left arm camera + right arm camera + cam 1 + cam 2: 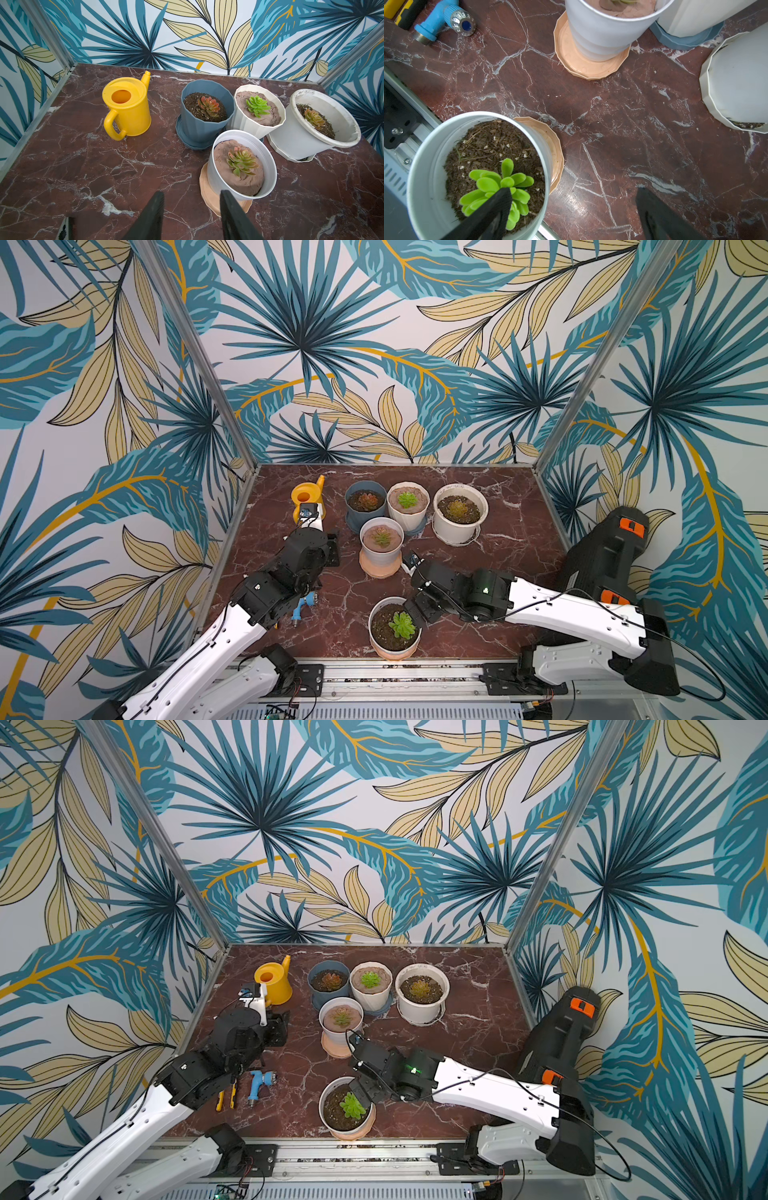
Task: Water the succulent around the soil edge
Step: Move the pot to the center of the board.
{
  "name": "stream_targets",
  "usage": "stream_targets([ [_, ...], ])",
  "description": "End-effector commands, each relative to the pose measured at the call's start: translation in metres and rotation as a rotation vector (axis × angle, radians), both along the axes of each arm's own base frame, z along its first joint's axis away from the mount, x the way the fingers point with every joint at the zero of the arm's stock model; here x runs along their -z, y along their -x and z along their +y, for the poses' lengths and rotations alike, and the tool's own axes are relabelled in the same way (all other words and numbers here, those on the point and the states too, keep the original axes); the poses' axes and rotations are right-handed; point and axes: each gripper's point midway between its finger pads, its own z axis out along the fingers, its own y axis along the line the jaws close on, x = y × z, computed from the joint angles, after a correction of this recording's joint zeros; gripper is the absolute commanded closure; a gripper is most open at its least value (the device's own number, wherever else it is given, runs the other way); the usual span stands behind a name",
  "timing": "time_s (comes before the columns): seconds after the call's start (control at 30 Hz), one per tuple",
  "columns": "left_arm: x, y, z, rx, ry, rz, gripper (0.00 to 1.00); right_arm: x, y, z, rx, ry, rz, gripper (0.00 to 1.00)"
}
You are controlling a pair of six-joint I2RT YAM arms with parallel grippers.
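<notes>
item: yellow watering can [128, 108], the tool i need for this job.
location: upright at the back left of the marble table [72, 166], just beside the blue pot [204, 126] but not touching it; spout towards the back wall, loop handle towards my left arm.
look: one-piece yellow plastic, round fill hole in the top, thin capped spout, plain smooth sides.
handling, my estimate: stiff and smooth. light if empty, heavier and sloshy if filled; i cannot see any water through the hole. a quick tilt would likely dump water on the leaves.
where to hold: the loop handle [113, 126], pinched across its upright part, so the wrist can tip the spout.
target: green succulent [492, 182], which i take to be the one to water, in the white pot [376, 639] on a peach saucer [556, 149], front centre by the rail.
target look: fleshy bright leaves off-centre in dark, loose soil; bare soil is widest on the side away from the rosette.
target handling: leaves probably snap easily; pot looks light, may slide.
left gripper [192, 194]: jaws partly apart, empty, facing the can from well short of it.
right gripper [574, 191]: jaws wide, holding nothing, straddling the pot rim, one finger above the leaves.
clutter: blue hose nozzle [444, 16], front left.
</notes>
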Motion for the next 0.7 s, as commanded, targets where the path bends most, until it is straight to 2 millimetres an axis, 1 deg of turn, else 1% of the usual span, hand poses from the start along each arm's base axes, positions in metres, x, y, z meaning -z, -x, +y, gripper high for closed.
stream_targets([
  [0.0,0.004,0.002,0.004,-0.015,-0.003,-0.017,0.51,0.004,0.000,0.003,-0.005,0.027,0.012,0.06],
  [0.03,0.004,0.002,0.005,-0.015,-0.001,-0.020,0.51,0.006,0.000,0.006,-0.009,0.029,0.018,0.09],
  [0.2,0.005,0.003,0.005,-0.016,0.003,-0.021,0.51,0.013,-0.002,0.016,-0.026,0.043,0.036,0.34],
  [0.3,0.006,0.004,0.006,-0.016,0.007,-0.022,0.51,0.020,-0.001,0.021,-0.040,0.053,0.057,0.42],
  [0.33,0.006,0.004,0.005,-0.015,0.008,-0.020,0.51,0.022,0.000,0.022,-0.041,0.057,0.064,0.45],
  [0.47,0.009,0.005,0.006,-0.018,0.013,-0.019,0.51,0.030,0.002,0.023,-0.047,0.071,0.085,0.62],
  [0.67,0.012,0.005,0.006,-0.018,0.020,-0.021,0.51,0.030,0.001,0.021,-0.042,0.074,0.080,0.91],
])
